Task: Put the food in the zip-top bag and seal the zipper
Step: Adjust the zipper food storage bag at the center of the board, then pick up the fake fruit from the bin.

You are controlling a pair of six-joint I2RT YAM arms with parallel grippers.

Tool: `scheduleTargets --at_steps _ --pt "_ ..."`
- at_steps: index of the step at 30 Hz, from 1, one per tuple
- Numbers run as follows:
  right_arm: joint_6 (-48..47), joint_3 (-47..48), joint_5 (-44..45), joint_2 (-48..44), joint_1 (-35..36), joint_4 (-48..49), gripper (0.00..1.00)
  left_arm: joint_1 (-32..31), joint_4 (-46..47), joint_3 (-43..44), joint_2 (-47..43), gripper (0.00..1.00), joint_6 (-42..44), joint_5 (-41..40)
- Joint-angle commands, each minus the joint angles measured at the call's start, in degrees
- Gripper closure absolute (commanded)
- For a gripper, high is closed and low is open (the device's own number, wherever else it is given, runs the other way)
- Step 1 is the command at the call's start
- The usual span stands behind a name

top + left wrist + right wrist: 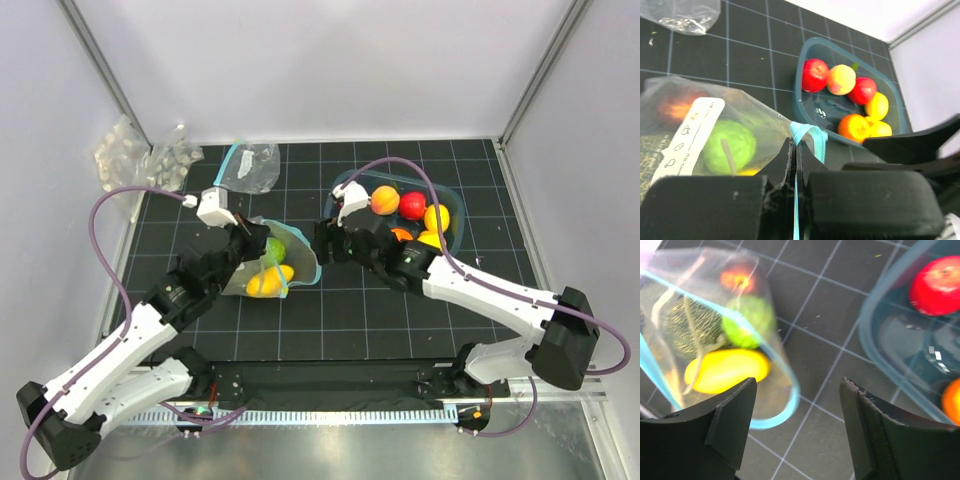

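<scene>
My left hand (795, 159) is clamped on the teal zipper (809, 134) at the mouth of the zip-top bag (290, 245). The bag lies on the desk (360, 315) left of centre, its mouth gaping toward the right. Inside I see a green ball (732, 145), a yellow mango and a dull-green melon (687, 322). My right hand (797, 407), fingers apart and empty, hangs between the bag and the blue tub (457, 205), where a red ball (412, 205) and other fruits lie.
</scene>
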Motion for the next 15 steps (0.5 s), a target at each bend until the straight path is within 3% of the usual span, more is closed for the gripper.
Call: scheduleTargets --at_steps 1,8,13,15 --pt "-1.04 1.98 6.59 -3.21 0.1 0.45 0.25 0.19 2.27 1.33 0.59 1.0 0.78 -3.11" --pt "0.88 -0.74 13.72 -7.07 -4.2 0.1 0.17 0.11 1.39 1.77 1.21 1.0 1.04 -4.34" --pt "5.37 -3.2 1.42 -6.38 -19.39 0.18 0.17 0.11 1.3 1.86 1.38 1.0 1.31 -3.82" --pt "5.2 -3.21 1.23 -4.54 -20.38 1.06 0.16 0.11 1.3 1.95 1.56 1.0 1.22 -3.55"
